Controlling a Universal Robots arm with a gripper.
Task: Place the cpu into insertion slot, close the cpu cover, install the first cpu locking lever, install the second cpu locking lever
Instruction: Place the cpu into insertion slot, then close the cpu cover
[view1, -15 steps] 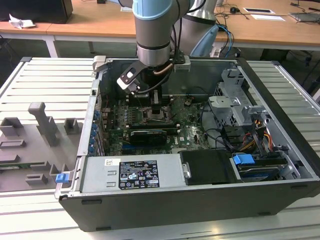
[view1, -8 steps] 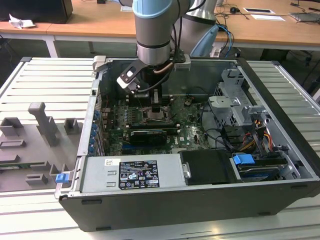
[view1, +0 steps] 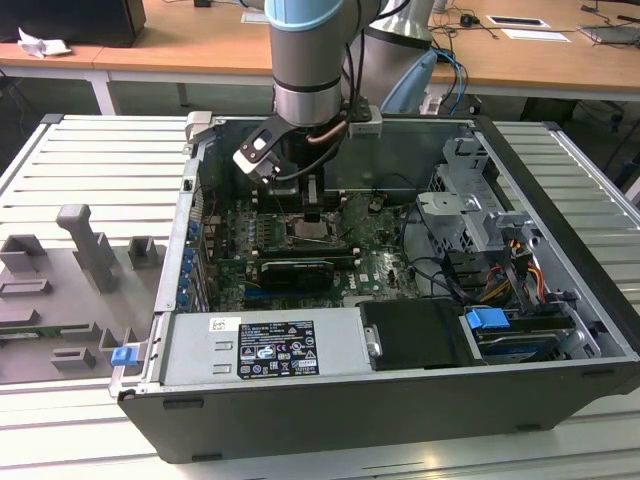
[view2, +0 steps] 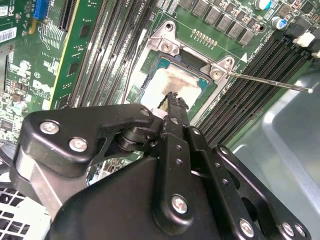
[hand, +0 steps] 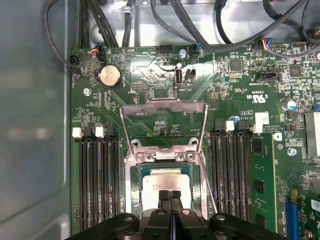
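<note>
The cpu (hand: 167, 181), a pale beige-silver square, lies seated in the insertion slot (hand: 135, 194) on the green board; the second wrist view also shows the cpu (view2: 172, 80). Behind the slot the cpu cover (hand: 165, 103), a thin silvery frame, stands swung open on its hinge. A thin locking lever (view2: 270, 83) juts out sideways, unlatched. My gripper (hand: 170, 195) is shut, its black fingertips pressed together right over the chip's top with nothing between them. In the exterior view the gripper (view1: 313, 213) hangs inside the open computer case above the slot (view1: 318, 238).
Long black memory slots (hand: 97, 185) flank the socket on both sides. A coin battery (hand: 109, 76) and cables lie beyond the cover. A black card (view1: 292, 272), a silver power supply (view1: 260, 345) and a drive cage (view1: 480, 215) crowd the case. Grey fixtures (view1: 85, 245) stand outside it.
</note>
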